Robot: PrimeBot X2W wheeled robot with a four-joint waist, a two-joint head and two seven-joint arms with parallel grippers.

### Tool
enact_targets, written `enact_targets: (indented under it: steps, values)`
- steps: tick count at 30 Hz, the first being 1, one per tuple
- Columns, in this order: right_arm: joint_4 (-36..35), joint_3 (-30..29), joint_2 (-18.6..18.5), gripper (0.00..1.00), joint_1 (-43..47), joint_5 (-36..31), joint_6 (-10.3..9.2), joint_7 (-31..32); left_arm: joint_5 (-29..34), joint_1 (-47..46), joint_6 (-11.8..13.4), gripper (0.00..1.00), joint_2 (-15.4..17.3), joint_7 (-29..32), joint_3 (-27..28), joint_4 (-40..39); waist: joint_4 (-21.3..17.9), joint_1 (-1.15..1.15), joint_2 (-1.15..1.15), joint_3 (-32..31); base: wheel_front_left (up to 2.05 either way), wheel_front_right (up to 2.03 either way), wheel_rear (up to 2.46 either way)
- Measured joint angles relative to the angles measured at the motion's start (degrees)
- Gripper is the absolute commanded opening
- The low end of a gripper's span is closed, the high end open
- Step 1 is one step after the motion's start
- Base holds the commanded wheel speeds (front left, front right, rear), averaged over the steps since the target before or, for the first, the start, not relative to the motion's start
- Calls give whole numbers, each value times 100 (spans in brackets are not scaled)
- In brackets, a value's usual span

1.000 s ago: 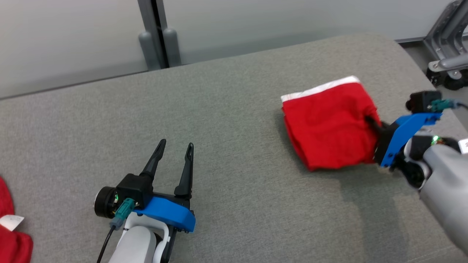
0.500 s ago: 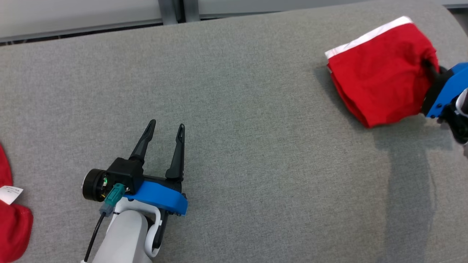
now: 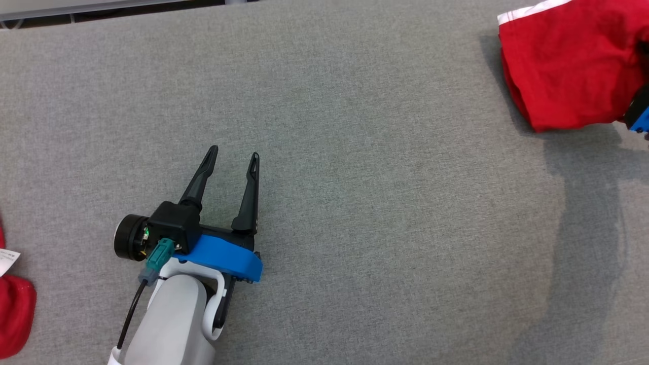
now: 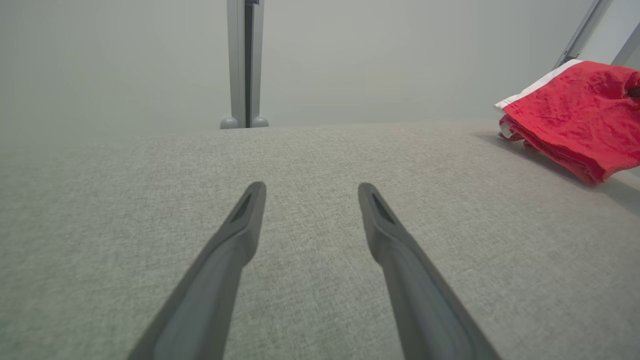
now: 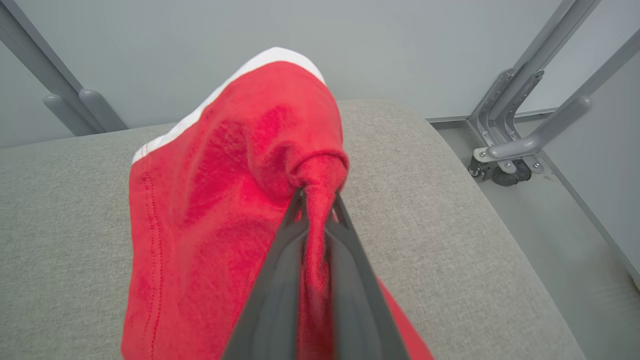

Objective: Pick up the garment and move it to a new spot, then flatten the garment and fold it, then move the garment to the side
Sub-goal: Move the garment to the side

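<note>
Garment (image 3: 568, 66): red, folded, white band along its far edge. It sits at the far right end of the grey fabric-covered tabletop (image 3: 385, 213), close to the rounded corner. Whether its lower edge touches the surface cannot be told.

Right gripper (image 5: 317, 200): fingers pressed together on a bunched fold of the red cloth at the garment's near right side, seen in the right wrist view.

Left gripper (image 3: 233, 152): fingers spread, nothing between them, over bare fabric at the near left, well apart from the garment.

Second red cloth (image 3: 15, 314) with a white tag (image 3: 7, 261) at the left edge. Grey metal frame (image 5: 520, 145) on the floor beyond the right end.
</note>
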Motion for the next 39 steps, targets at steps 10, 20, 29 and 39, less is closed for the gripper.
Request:
enact_targets:
  steps: [10, 20, 29, 39]
  values:
    - [12, -236, -401, 0, -48, -194, 0, 98, 63, -82, -24, 100, 12, 0, 34, -40, 104, 0, 0, 274, 0, 0, 0]
    - [14, -560, -391, 100, -151, -511, 0, 56, 125, -152, -43, 100, 23, 0, 58, -70, 130, 0, 0, 469, 0, 0, 0]
    - [15, -612, -167, 100, -132, -1043, 1, -35, 109, -141, -45, 100, 11, 0, 105, 3, 92, 0, 1, 208, 0, 0, 0]
    - [7, -298, 363, 100, -204, -1719, 1, -498, -19, 211, -44, 100, -40, 0, 242, 21, 84, -1, 0, -600, 0, 0, 0]
